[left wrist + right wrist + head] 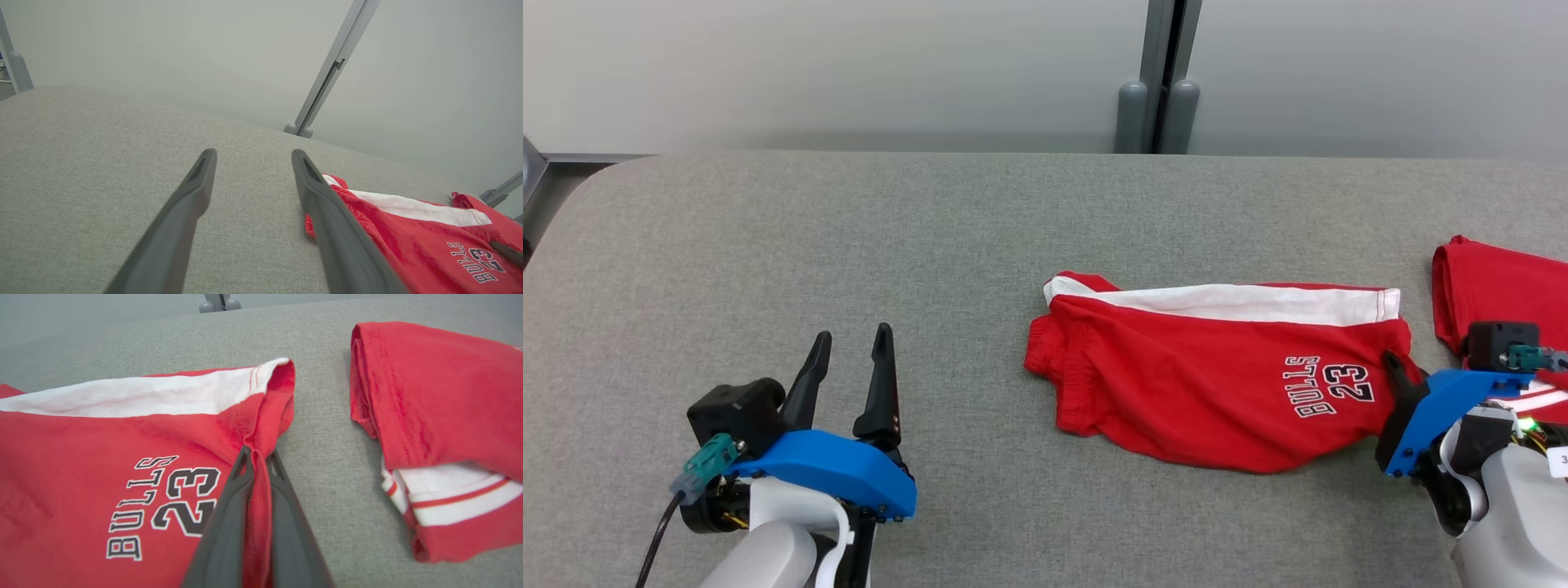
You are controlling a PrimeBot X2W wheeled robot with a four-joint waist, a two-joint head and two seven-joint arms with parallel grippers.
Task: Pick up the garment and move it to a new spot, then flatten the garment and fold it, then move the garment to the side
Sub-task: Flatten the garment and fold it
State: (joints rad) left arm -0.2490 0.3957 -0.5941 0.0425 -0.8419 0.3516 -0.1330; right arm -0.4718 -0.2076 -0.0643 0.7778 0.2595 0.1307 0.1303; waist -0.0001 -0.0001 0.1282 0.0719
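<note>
Bright, even, diffuse light from above; no glare, no hard shadows. Head view sharp, with a faint soft shadow under the front edge of the red shorts (pixel 1217 384) and beside the left gripper (pixel 853 333) on the grey table (pixel 849 229). Left wrist view: near fingers (pixel 175 228) blurred, table edge bowed by wide-angle lens. Right wrist view: right gripper (pixel 259 452) out of focus close up, print sharp, background soft.

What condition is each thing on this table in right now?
red shorts: lying rumpled on the table, right edge pinched.
right gripper: shut on the red shorts' edge.
left gripper: open, empty, apart from the shorts.
second red garment: folded, lying untouched beside the shorts.
</note>
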